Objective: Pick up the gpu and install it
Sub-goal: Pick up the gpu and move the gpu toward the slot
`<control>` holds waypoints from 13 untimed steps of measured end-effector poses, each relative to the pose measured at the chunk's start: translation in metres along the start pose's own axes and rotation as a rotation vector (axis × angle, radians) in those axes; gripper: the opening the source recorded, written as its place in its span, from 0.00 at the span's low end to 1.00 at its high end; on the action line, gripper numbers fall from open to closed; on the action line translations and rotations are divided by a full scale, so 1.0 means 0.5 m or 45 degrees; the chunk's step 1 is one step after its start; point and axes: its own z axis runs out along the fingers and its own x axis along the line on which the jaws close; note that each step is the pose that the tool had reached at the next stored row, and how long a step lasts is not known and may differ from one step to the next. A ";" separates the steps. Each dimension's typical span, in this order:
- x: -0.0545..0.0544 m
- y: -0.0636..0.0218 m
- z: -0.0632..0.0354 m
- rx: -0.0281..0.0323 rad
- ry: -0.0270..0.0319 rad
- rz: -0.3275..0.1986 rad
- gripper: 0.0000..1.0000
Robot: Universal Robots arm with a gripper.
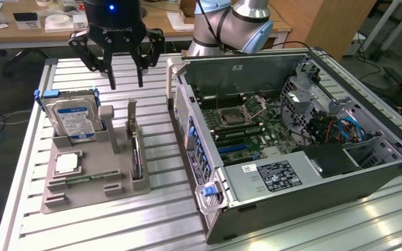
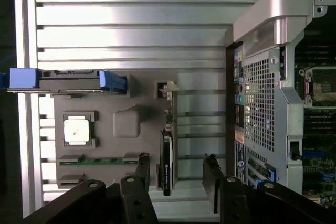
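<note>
The gpu [image 1: 136, 152] is a thin black card standing on edge in a slot of the grey holder tray [image 1: 89, 201], its pale bracket end [image 1: 132, 112] pointing up toward the far side. My gripper [image 1: 126, 83] hangs well above the tray, open and holding nothing. In the wrist view the gpu [image 2: 167, 167] shows as a narrow dark strip, and my gripper [image 2: 177, 174] has its two fingers apart on either side of that strip, high above it and not touching.
On the same tray sit a silver hard drive [image 1: 75, 121] in a blue caddy, a CPU [image 1: 68, 163] and a green memory stick [image 1: 82, 181]. The open computer case [image 1: 292, 172] lies at the exterior view's right, motherboard exposed. The table top is ribbed aluminium.
</note>
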 end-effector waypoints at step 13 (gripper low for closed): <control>0.000 -0.017 0.014 0.0098 0.0107 -0.015 0.60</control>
